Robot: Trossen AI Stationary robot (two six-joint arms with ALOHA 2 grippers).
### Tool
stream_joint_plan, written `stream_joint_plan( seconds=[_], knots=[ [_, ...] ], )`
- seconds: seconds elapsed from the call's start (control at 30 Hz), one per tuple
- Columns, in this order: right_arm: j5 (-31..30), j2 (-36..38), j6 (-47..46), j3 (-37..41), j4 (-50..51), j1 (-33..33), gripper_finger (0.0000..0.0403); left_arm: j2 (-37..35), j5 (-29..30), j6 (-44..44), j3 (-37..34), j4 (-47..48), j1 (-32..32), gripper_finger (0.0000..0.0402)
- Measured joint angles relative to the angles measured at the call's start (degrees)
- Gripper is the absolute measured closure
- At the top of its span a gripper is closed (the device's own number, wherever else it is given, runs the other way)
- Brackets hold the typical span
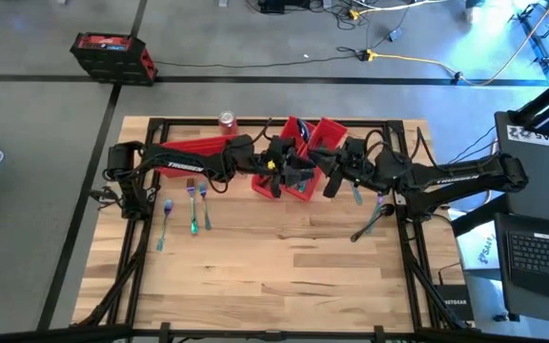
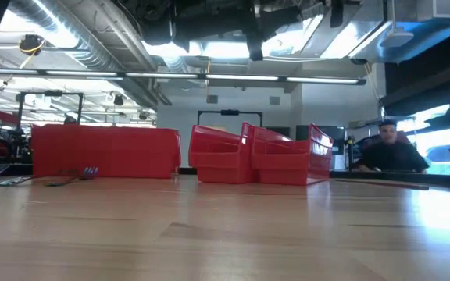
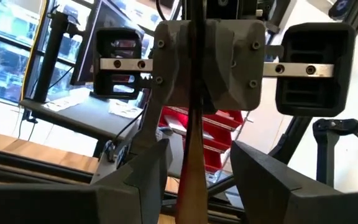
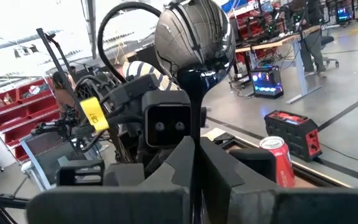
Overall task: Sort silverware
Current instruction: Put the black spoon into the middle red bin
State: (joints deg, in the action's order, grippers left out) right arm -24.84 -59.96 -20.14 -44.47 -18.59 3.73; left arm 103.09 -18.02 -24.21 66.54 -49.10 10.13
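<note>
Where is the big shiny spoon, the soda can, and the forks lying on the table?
spoon (image 4: 194, 31): right wrist view, on its bowl, held by the right tool.
soda can (image 1: 227, 120): high view, on its top.
forks (image 1: 196, 205): high view, on one handle.

Your counter (image 1: 284, 262) is pale wood with light and darker planks, framed in black. The bins (image 1: 298, 157) at its middle are bright red, and so is the long bin (image 1: 191, 152) beside them. The soda can (image 1: 227, 120) is red with a silver top. The forks (image 1: 196, 205) lying on the wood shimmer blue, teal and purple. Both arms are dark, almost black. In your right claw (image 4: 194, 174) the spoon (image 4: 194, 43) shows a dark, mirror-like bowl. The left claw (image 3: 194, 180) holds a handle (image 3: 191, 177) glinting reddish copper. Yellow tags (image 4: 91, 113) mark the left arm.
</note>
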Motion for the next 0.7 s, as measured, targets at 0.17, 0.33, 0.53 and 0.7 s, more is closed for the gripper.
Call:
stream_joint_plan(
  seconds=[0.17,0.33,0.53,0.7],
  knots=[
    [0.1,0.0,0.0,0.0,0.3,0.0,0.0403,0.0,-0.1,0.2,0.0,-0.1,0.0,0.0257],
    [0.6,0.0,-0.5,0.0,0.6,0.0,0.0403,0.0,-0.8,0.3,0.0,-1.3,0.0,0.0284],
    [1.5,0.0,-0.6,0.0,0.7,0.0,0.0403,0.0,-0.8,0.4,0.0,-1.1,0.0,0.0314],
    [1.7,0.0,-0.6,0.0,0.7,0.0,0.0403,0.0,-0.8,0.8,0.0,-1.2,0.0,0.0339]
  ],
)
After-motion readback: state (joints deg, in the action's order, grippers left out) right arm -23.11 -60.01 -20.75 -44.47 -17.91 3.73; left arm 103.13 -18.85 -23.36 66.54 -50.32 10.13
